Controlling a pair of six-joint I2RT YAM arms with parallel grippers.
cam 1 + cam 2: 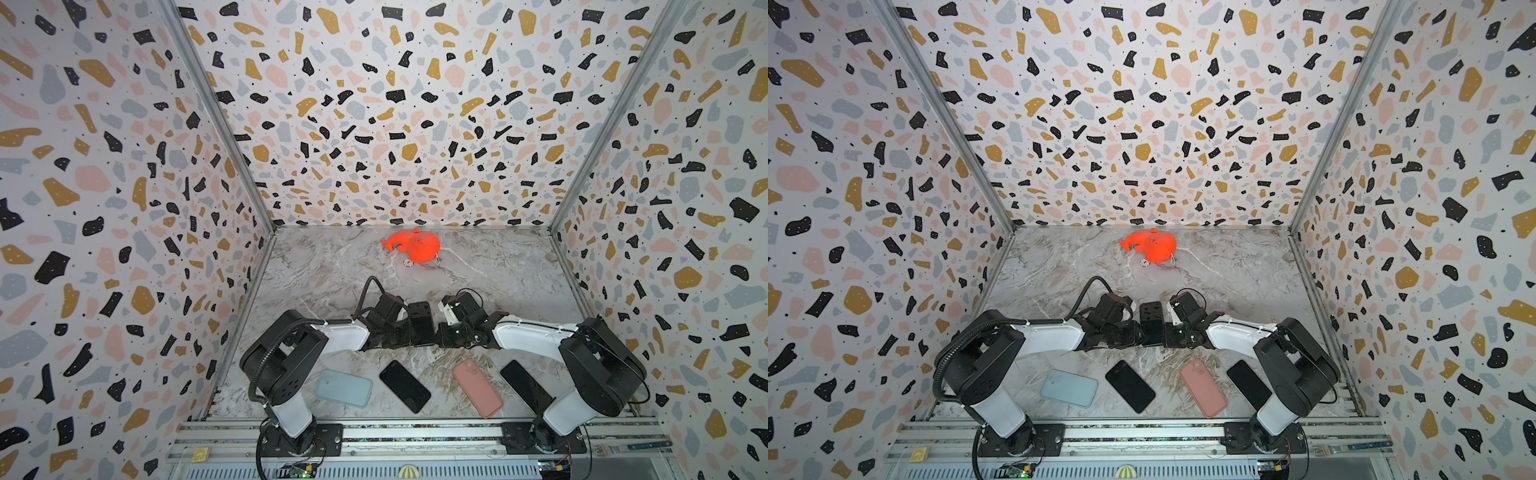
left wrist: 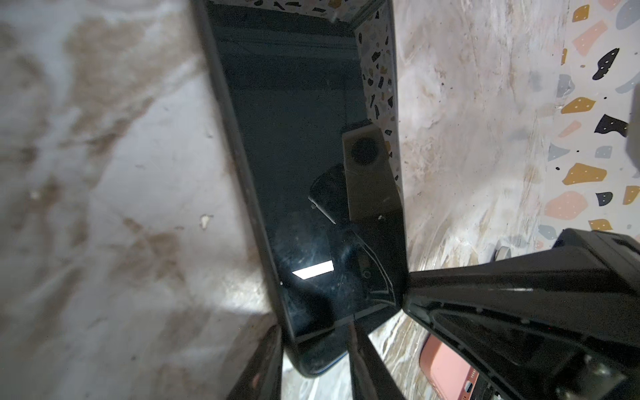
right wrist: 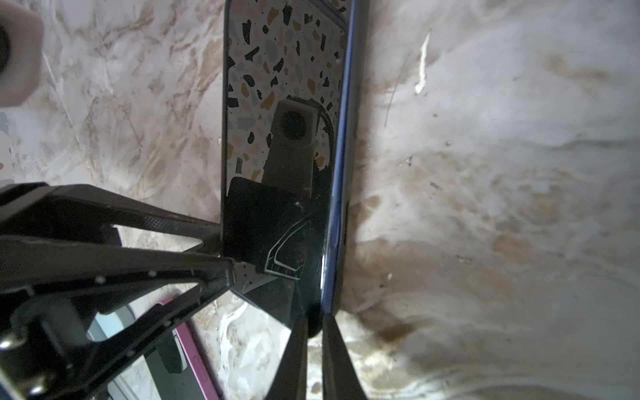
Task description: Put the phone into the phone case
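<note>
Between the left claw, part open at its end, and the right claw, pinched on its edge, the phone is held mid-frame in both top views. Its long axis is pointed up-frame; the pink case is laid lower right, nearer the right arm.

Along the front edge of the bench are laid, left to right: case, phone, second case, second phone. A toy is set by the back edge, a third phone mid-bench.
</note>
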